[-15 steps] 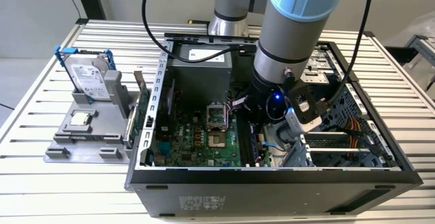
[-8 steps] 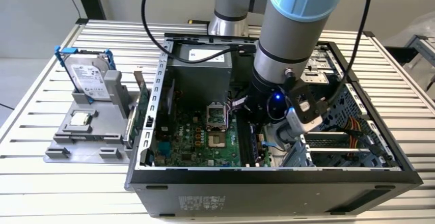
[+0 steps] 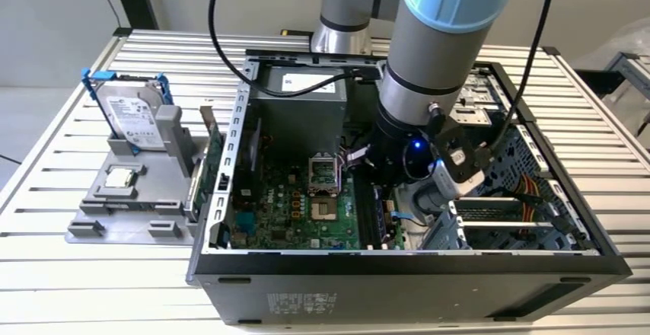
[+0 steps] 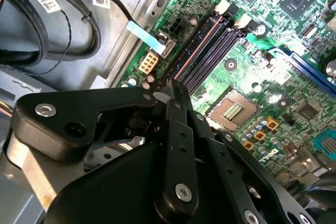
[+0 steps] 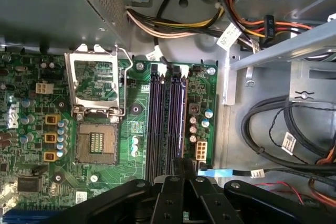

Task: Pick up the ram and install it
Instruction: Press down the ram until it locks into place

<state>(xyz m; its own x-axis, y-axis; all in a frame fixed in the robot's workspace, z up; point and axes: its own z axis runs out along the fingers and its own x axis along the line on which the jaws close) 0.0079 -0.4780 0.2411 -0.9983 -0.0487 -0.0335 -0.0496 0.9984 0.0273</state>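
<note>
1. Black gripper point(image 4: 172, 85) fills the foreground in both wrist views, and its fingers point(image 5: 177, 167) are drawn together with hardly a gap.
2. Those tips sit partway along the 4 dark memory slots point(image 5: 167, 119) on the green motherboard point(image 5: 135, 129), over the outermost slot beside the board's edge.
3. Watch that slot in the second wrist view: a thin reddish-brown strip point(image 4: 197, 51) runs along it, straight up to the fingertips.
4. Whether that strip is the ram, seen edge-on, I cannot tell, nor whether anything is pinched.
5. Beside the slots sits the processor socket point(image 5: 94, 145).
6. From the exterior view, the arm point(image 3: 437, 68) reaches down into the open computer case point(image 3: 406, 263) on the slatted table point(image 3: 102, 274).
</note>
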